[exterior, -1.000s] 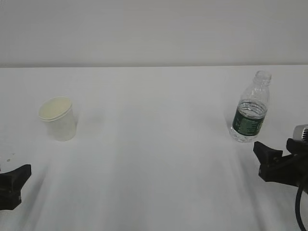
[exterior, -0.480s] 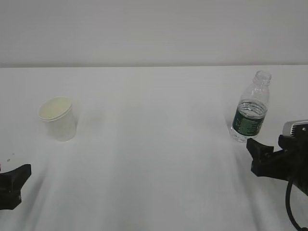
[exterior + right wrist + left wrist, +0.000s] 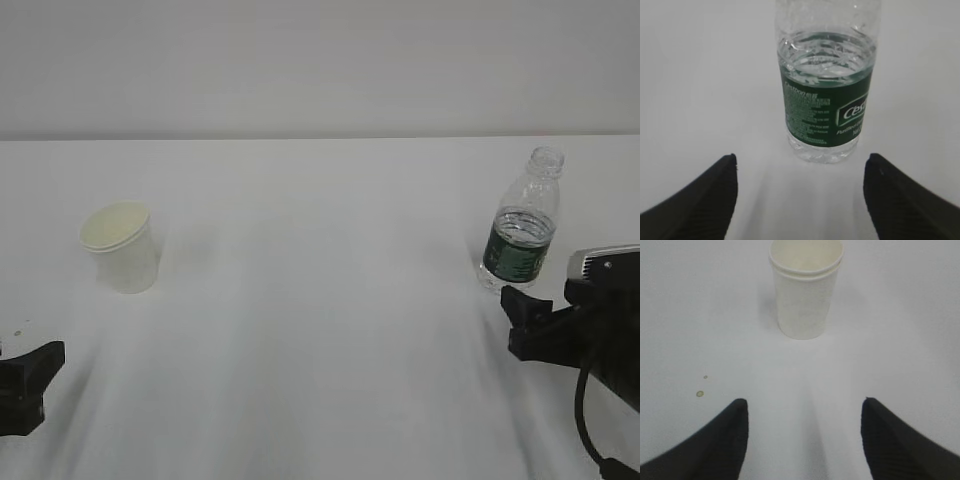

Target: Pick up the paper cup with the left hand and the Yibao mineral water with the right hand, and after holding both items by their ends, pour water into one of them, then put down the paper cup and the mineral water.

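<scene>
The white paper cup (image 3: 121, 246) (image 3: 805, 286) stands upright on the left of the white table. My left gripper (image 3: 804, 407) is open and empty, well short of the cup; only one black finger (image 3: 28, 384) shows at the exterior view's lower left edge. The Yibao mineral water (image 3: 522, 223) (image 3: 826, 85), a clear capless bottle with a dark green label and water up to the label's top, stands upright on the right. My right gripper (image 3: 800, 162) is open just in front of the bottle's base, not touching it; its finger (image 3: 527, 315) shows below the bottle.
The white table (image 3: 320, 330) runs back to a pale wall. A few small drops or specks (image 3: 700, 393) lie on the table just beyond my left gripper. Black cable hangs from the right arm (image 3: 585, 400).
The right arm has moved left and forward toward the bottle, rising further into the exterior view. The left arm, the cup and the bottle have not moved.
</scene>
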